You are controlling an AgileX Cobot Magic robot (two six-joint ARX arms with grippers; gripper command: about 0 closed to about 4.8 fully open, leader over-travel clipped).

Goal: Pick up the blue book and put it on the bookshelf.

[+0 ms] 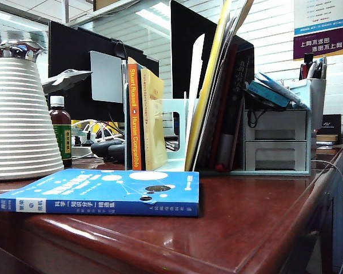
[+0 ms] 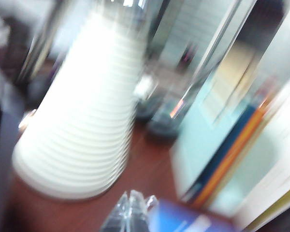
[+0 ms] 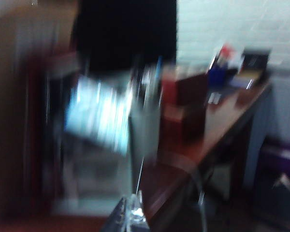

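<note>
The blue book [image 1: 103, 191] lies flat near the front edge of the dark wooden table, spine facing the exterior camera. Behind it stands the mint bookshelf [image 1: 172, 123], with several books upright in its slots. Neither gripper shows in the exterior view. The left wrist view is blurred: my left gripper [image 2: 130, 205] has its clear fingertips pressed together, shut and empty, just beside a corner of the blue book [image 2: 183, 220], with the bookshelf [image 2: 203, 140] beyond. In the blurred right wrist view my right gripper [image 3: 134, 210] is shut on nothing, hanging near the table's right end.
A white ribbed jug [image 1: 17, 120] and a brown bottle [image 1: 61, 134] stand at the left. An orange-spined book [image 1: 135, 120] sits in the rack. A pale two-drawer unit [image 1: 276, 142] and a pen holder [image 1: 315, 91] are at the right. Dark monitors stand behind.
</note>
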